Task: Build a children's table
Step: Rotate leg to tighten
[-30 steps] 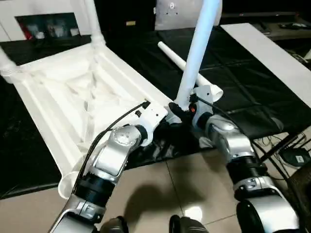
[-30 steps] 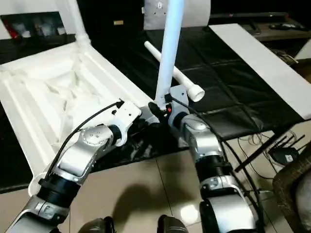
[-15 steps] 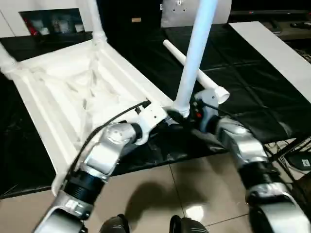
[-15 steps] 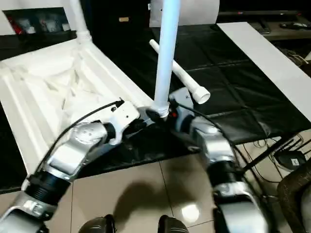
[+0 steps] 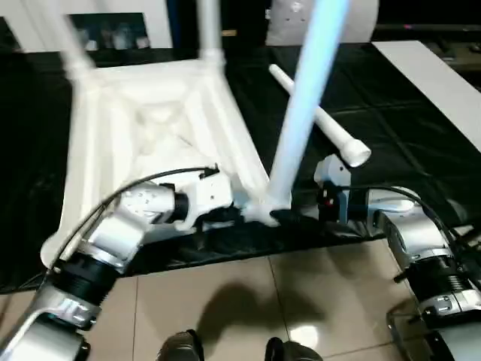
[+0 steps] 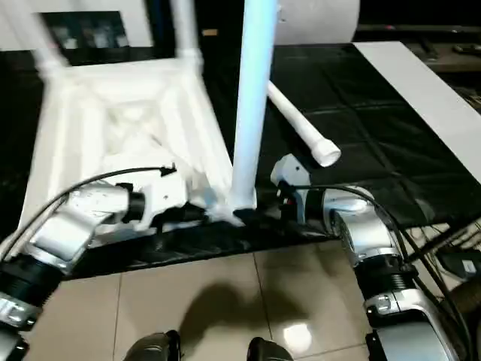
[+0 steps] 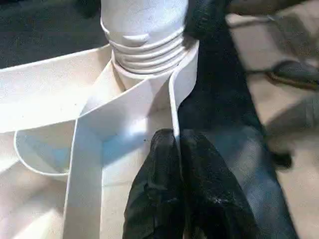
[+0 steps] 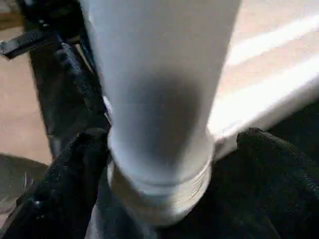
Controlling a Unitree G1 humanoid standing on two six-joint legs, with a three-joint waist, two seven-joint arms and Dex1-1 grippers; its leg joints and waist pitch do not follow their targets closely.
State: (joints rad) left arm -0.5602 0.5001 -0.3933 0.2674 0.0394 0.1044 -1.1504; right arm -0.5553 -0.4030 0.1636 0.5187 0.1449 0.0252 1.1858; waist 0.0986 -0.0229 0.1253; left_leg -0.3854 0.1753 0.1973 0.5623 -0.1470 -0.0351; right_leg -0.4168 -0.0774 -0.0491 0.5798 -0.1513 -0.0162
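The children's table top (image 5: 150, 113) lies upside down on the black work table, ribbed side up. Two white legs (image 5: 209, 26) stand in its far corners. A third leg (image 5: 301, 113) rises from the near right corner socket, its threaded collar (image 7: 144, 50) at the socket mouth. My left gripper (image 5: 237, 214) is shut on the top's thin rim (image 7: 175, 114) just beside that socket. My right gripper (image 8: 174, 137) is open, one finger (image 8: 75, 174) on each side of the leg's base. A loose leg (image 5: 323, 124) lies on the black cover behind.
The black-covered work table (image 5: 391, 105) stretches to the right, with a long white board (image 5: 443, 83) along its far right side. Tiled floor (image 5: 248, 301) lies below the table's near edge. Cables (image 6: 443, 233) hang at the right by my right arm.
My right gripper has opened off the upright leg's base and now stands wide around it. The left gripper keeps its grip on the rim. The table top has swung round on the work table.
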